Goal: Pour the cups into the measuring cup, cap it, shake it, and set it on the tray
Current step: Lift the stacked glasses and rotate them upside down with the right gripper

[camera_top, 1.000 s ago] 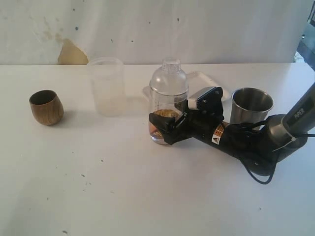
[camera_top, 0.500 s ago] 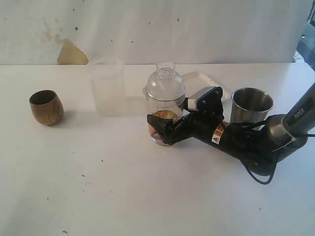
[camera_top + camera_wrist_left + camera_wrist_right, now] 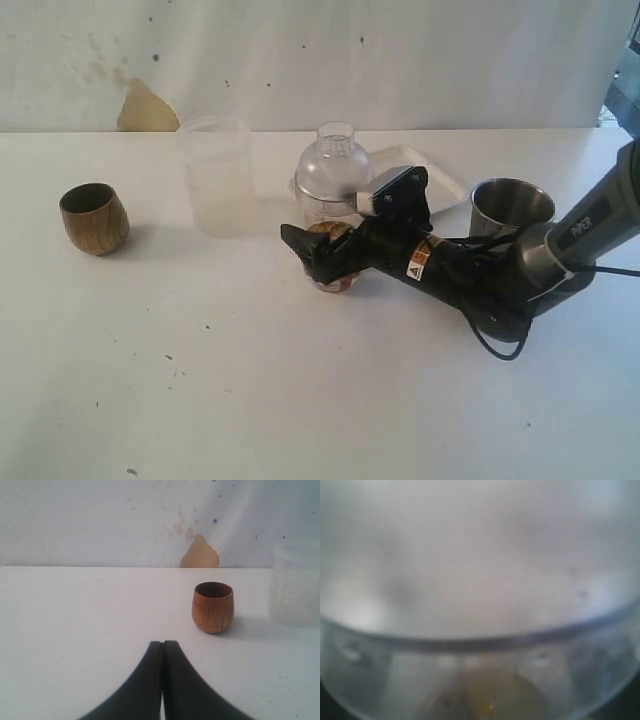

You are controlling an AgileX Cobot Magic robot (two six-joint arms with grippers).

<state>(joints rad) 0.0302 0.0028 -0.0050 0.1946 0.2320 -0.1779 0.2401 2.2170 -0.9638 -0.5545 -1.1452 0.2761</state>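
The right gripper (image 3: 318,250) lay low over the table, jaws spread wide about the lower part of the capped measuring cup (image 3: 335,175), so the cup stood unheld just in front of the tray (image 3: 432,180) (not on it, by my reading). The left gripper (image 3: 162,645) was pressed shut and empty, facing the wooden cup (image 3: 212,606), presumably parked out of the way.

We see a brown wooden cup (image 3: 94,218) with darker grain streaks at left, a milky translucent frosted cup (image 3: 215,175), a clear measuring cup (image 3: 322,205) holding something amber-orange low down, a grey steel tumbler (image 3: 511,210), a white tray (image 3: 445,180), a black right gripper (image 3: 312,258), and a white table (image 3: 200,380) flecked with dark specks below an off-white wall (image 3: 400,60)
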